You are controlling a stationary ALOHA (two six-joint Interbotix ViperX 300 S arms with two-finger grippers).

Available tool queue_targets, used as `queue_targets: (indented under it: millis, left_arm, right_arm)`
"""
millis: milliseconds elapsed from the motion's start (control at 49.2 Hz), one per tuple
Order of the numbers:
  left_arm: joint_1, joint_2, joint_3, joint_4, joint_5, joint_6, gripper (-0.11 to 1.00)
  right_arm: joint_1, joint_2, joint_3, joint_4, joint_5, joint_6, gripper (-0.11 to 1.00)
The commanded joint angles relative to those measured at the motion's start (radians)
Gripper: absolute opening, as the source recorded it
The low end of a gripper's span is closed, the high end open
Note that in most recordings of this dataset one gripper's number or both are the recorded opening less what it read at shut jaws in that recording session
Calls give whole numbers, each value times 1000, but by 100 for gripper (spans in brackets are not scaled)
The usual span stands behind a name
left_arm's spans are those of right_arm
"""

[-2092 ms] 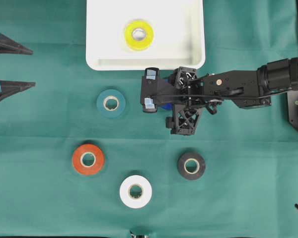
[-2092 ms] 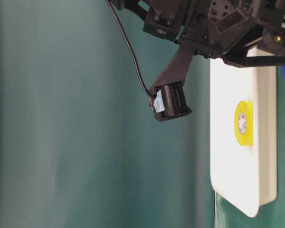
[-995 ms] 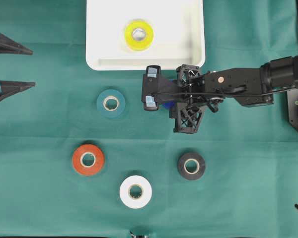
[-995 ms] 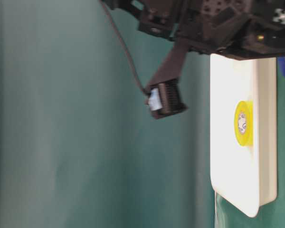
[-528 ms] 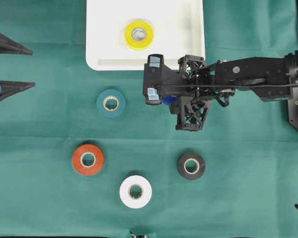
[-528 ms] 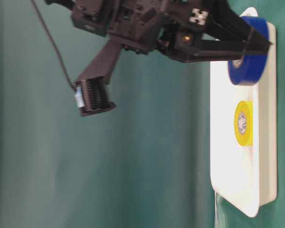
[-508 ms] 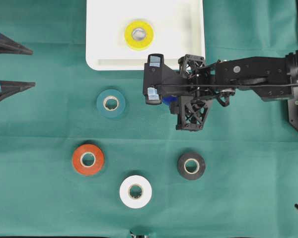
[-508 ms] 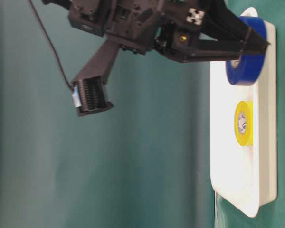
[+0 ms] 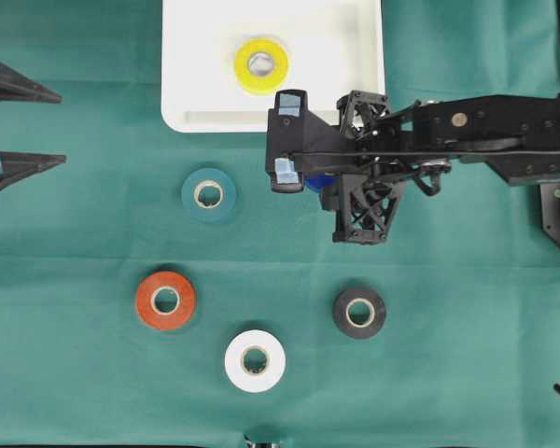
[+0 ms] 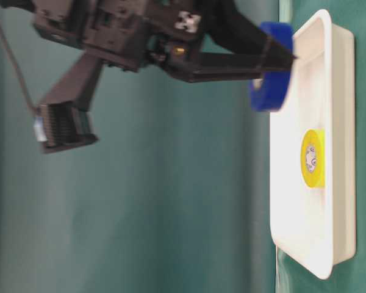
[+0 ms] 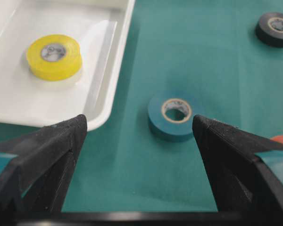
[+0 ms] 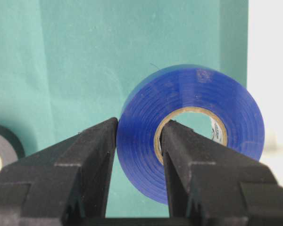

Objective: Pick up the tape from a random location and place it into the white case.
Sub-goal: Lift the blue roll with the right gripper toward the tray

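My right gripper (image 12: 139, 123) is shut on a blue tape (image 12: 245, 117), one finger through its hole and one outside. In the overhead view the blue tape (image 9: 315, 182) hangs under the right gripper (image 9: 322, 182) over the cloth, just in front of the white case (image 9: 182, 121). The table-level view shows the blue tape (image 10: 270, 67) held above the case's rim (image 10: 348, 183). A yellow tape (image 9: 260, 64) lies in the case. At the left edge my left gripper (image 9: 47, 126) stands open and holds nothing.
On the green cloth lie a teal tape (image 9: 208, 193), an orange tape (image 9: 165, 299), a white tape (image 9: 255, 360) and a black tape (image 9: 359, 312). The teal tape (image 11: 174, 115) lies ahead of my left gripper (image 11: 139, 123).
My right gripper has risen higher off the cloth with the blue tape. The left arm and the loose tapes have not moved.
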Motion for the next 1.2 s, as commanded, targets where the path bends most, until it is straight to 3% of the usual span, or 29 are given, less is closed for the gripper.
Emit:
queue_targets:
  millis: [0,345,650,1178]
  left_arm:
    - [3,11,-9,-2,-6,0,98]
    - [3,11,-8,-2,-8,0,98]
    - [3,11,-5,-2,-8,0,98]
    - [3,11,-3,-2,-8,0,98]
  right_arm:
    - [3,-43,-38,-6,14,3,32]
    - [5,-77,-109,-17,133,25,32]
    - [40,-110,-172,-130,255,109,32]
    - [46,-127,-175,-129,270,112,32]
